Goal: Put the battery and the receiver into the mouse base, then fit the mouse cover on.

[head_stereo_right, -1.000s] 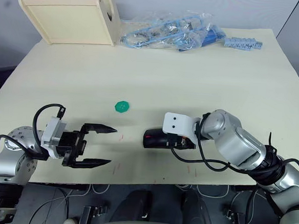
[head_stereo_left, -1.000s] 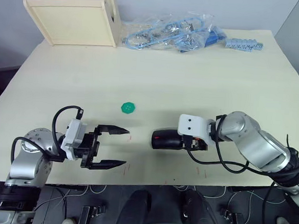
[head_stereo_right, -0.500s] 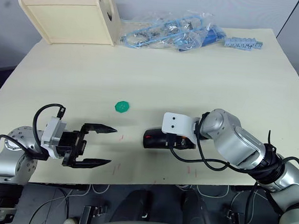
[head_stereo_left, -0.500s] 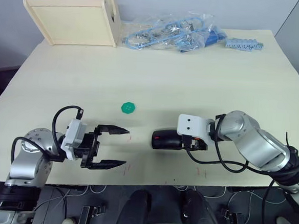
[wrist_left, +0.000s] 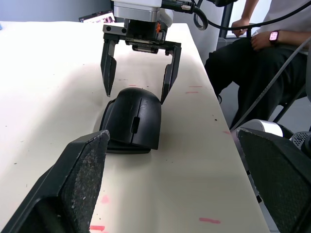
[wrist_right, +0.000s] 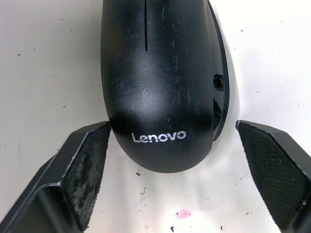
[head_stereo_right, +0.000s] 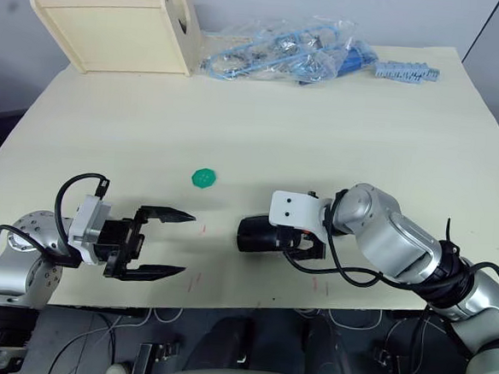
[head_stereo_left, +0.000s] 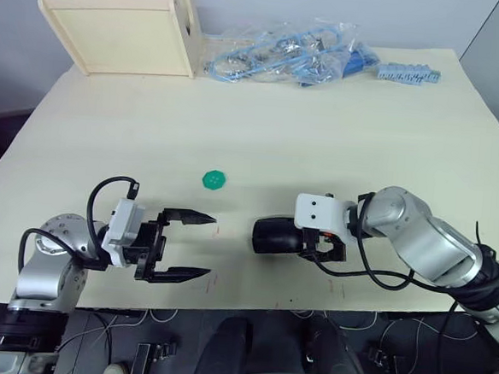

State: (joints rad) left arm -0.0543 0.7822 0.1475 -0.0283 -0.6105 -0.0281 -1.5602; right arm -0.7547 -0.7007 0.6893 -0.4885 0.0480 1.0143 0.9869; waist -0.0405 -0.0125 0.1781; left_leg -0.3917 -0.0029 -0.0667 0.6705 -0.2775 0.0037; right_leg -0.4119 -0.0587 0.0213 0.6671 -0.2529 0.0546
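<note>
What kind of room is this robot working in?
Probably a robot lab or workshop. A pale table holds a mouse, bags of blue cables and wooden trays, and a person sits beside it, watching.

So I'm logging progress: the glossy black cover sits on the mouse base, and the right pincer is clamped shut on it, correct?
Not quite. The glossy black curved mouse cover does sit on the black mouse base, slightly askew, but the right pincer is open, its fingers standing either side of the mouse's rear without gripping. The right wrist view and left wrist view both show this.
</note>
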